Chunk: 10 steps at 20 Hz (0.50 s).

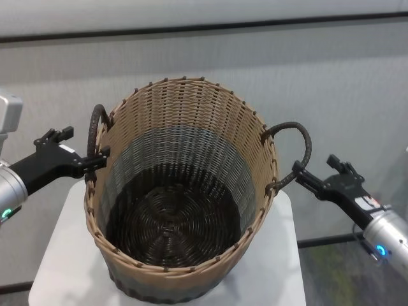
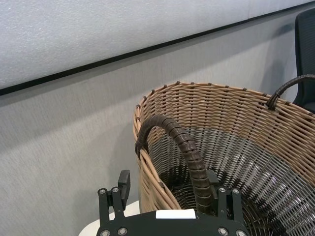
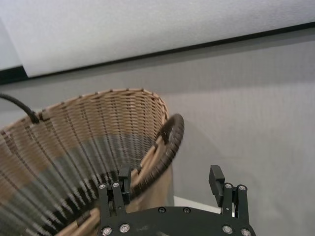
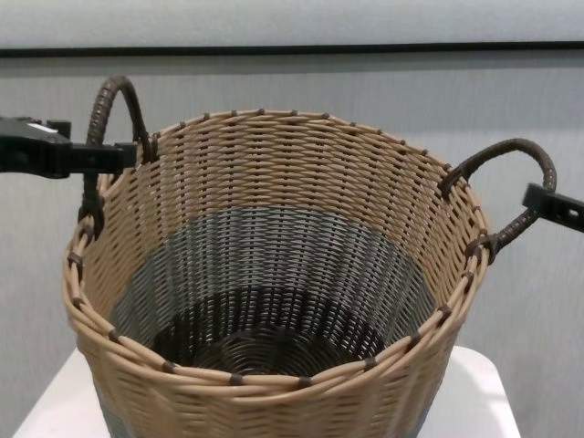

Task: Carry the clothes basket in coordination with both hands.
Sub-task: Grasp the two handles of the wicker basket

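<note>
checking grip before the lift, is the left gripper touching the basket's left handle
Touching. In the left wrist view the left handle runs down against one finger of the open left gripper, with no gap showing.

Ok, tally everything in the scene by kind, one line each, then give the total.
Clothes basket: 1
Loop handles: 2, one on the left, one on the right
Grippers: 2, left gripper open at the left handle, right gripper open at the right handle
White table: 1
Total: 6
</note>
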{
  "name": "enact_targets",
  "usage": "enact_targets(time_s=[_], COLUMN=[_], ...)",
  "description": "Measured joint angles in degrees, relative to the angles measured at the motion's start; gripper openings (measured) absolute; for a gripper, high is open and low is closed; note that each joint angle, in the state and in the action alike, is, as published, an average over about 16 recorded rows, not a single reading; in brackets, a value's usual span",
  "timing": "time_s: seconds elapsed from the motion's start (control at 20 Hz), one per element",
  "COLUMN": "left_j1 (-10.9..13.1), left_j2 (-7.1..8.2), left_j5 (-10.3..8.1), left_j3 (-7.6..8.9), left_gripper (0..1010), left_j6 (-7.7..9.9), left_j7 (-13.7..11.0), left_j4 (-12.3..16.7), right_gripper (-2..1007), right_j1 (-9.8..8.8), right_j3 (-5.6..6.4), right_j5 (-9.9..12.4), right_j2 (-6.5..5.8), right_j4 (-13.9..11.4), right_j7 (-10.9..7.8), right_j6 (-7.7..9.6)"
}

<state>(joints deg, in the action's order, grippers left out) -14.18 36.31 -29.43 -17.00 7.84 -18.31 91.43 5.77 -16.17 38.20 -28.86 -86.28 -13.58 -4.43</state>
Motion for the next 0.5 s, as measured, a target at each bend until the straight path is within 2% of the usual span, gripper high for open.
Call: enact_targets(time_s=[0.5], left_j1=[0.0], left_j2=[0.0], left_j5=[0.0], left_j3=[0.0], left_gripper=[999], left_j6=[0.0], left_j7=[0.0], left_j4=[0.0], right_gripper=[1000], right_j1=[5.26], right_j3=[-0.28], right_j5=[2.72], right_j2=[4.28], right_j4=[5.77], right_j7=[-5.19], right_j6=[1.68])
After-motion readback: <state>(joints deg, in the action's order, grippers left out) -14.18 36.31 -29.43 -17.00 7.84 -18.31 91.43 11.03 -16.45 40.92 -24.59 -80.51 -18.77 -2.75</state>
